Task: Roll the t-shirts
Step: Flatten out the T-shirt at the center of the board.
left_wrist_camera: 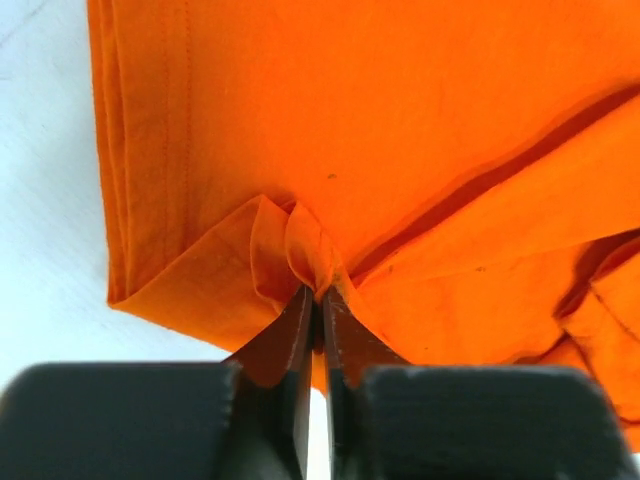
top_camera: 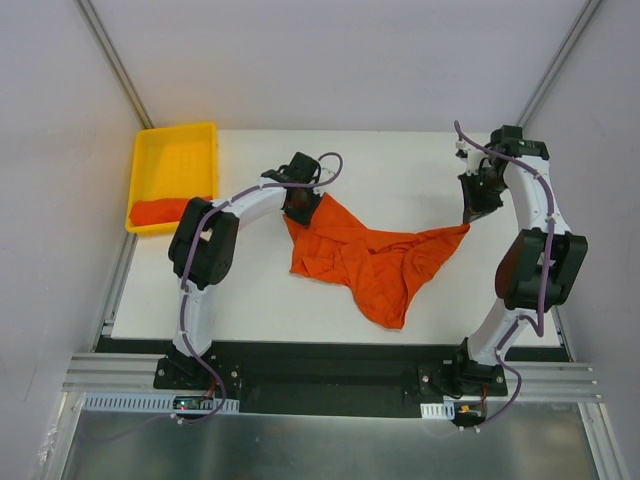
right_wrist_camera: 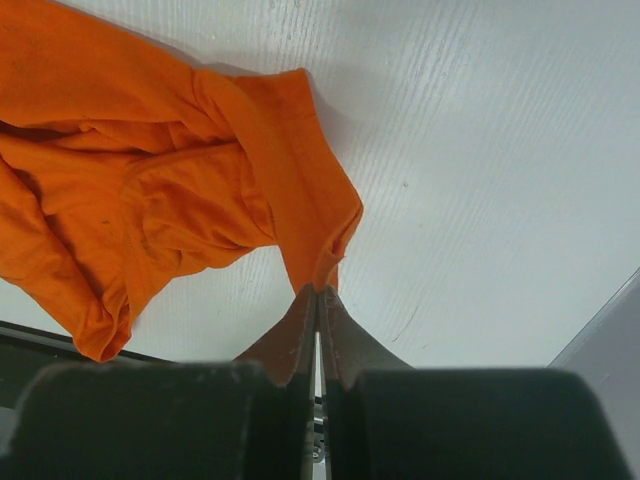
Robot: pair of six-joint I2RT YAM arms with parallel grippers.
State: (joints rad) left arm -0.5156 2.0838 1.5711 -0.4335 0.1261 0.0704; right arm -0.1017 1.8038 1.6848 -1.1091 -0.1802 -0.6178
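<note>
An orange t-shirt (top_camera: 370,262) lies crumpled at the centre of the white bench (top_camera: 400,160), drawn out between two robot arms. The left pincer (left_wrist_camera: 318,300), at the cloth's upper-left corner in the overhead view, is clamped tight on a bunched fold of hem. The right pincer (right_wrist_camera: 317,293), at the right of the frame, is closed on the garment's far tip. A second orange t-shirt (top_camera: 163,211) sits in the yellow tray (top_camera: 175,155) at upper left, well apart from both.
</note>
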